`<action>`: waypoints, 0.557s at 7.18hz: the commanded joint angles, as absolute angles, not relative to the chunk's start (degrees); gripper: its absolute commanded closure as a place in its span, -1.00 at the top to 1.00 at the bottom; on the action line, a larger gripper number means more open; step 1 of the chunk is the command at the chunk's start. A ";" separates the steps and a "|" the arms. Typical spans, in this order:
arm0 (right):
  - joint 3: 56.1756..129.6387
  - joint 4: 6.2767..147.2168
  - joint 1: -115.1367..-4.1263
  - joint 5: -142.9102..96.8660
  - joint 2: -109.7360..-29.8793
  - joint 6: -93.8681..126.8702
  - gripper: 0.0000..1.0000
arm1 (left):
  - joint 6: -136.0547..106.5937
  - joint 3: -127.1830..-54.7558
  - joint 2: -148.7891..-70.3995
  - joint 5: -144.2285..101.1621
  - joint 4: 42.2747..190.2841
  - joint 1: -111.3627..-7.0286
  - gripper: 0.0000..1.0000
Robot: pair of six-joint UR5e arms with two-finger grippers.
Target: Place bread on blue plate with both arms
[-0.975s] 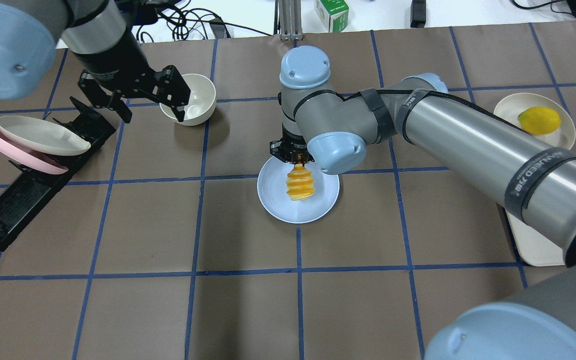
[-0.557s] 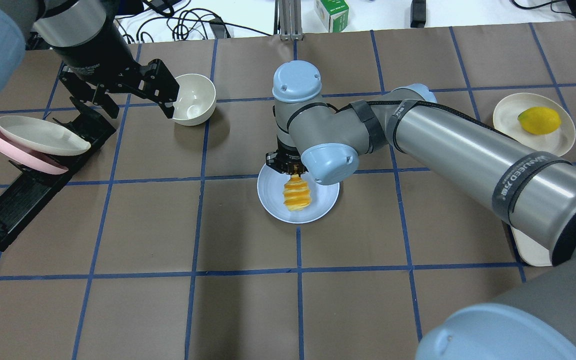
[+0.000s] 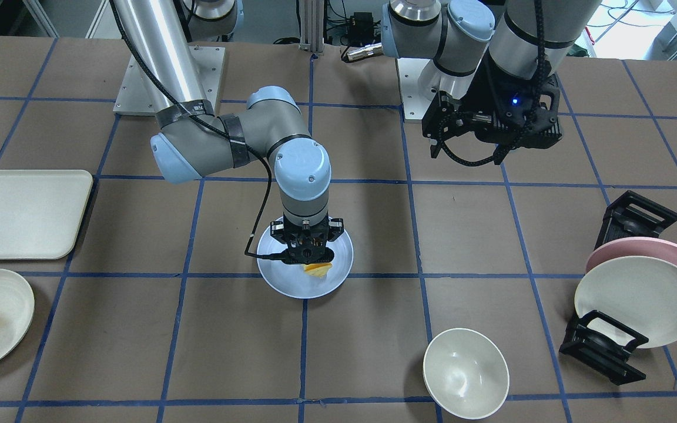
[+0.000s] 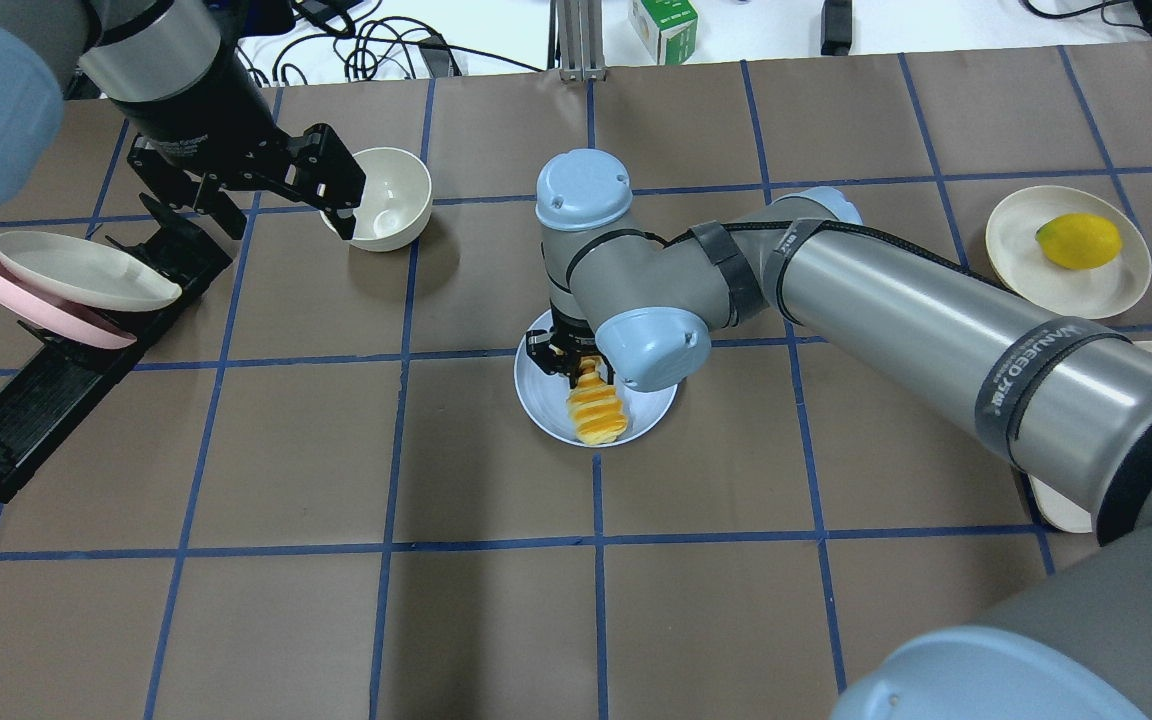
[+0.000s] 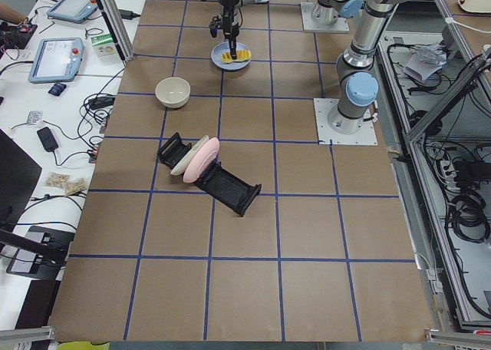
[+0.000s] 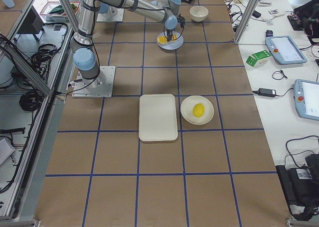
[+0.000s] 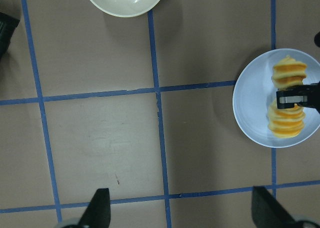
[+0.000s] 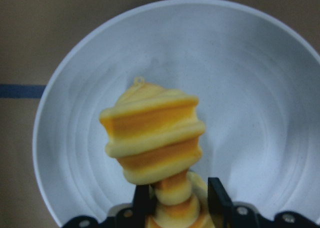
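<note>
Pinching the bread (image 4: 596, 410) mid-length with the right gripper (image 4: 568, 362), with black fingers (image 8: 141, 203) pressed on both sides of the ridged slices, and holding it inside the blue plate (image 4: 544, 400), stretched from plate centre toward 6 o'clock in the overhead view; not possible to tell if resting on its surface. Hovering with the left gripper (image 4: 276, 215) spread wide, well apart at about 10 o'clock from the plate, just at the 9 o'clock side of a white bowl (image 4: 391, 197). Noting also a black rack (image 4: 46, 390) with a pink plate (image 4: 66, 322) and a cream plate (image 4: 76, 268) at 9 o'clock, and a yellow fruit (image 4: 1079, 241) on another cream plate (image 4: 1016, 230) at 2 o'clock.
</note>
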State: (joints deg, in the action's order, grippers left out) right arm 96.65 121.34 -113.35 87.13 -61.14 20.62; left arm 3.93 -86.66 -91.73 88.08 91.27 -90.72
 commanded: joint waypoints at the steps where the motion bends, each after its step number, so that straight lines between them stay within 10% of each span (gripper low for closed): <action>1: 96.16 121.64 -113.20 87.45 -61.43 20.57 0.70 | 3.96 -86.75 -91.58 87.98 91.23 -90.79 1.00; 4: 95.89 115.09 -108.04 87.54 -69.58 19.69 1.00 | 3.96 -86.66 -91.49 87.98 91.23 -90.79 1.00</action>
State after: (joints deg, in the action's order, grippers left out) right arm 95.95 118.95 -110.60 87.43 -65.89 19.79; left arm 3.96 -86.67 -91.53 87.98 91.23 -90.79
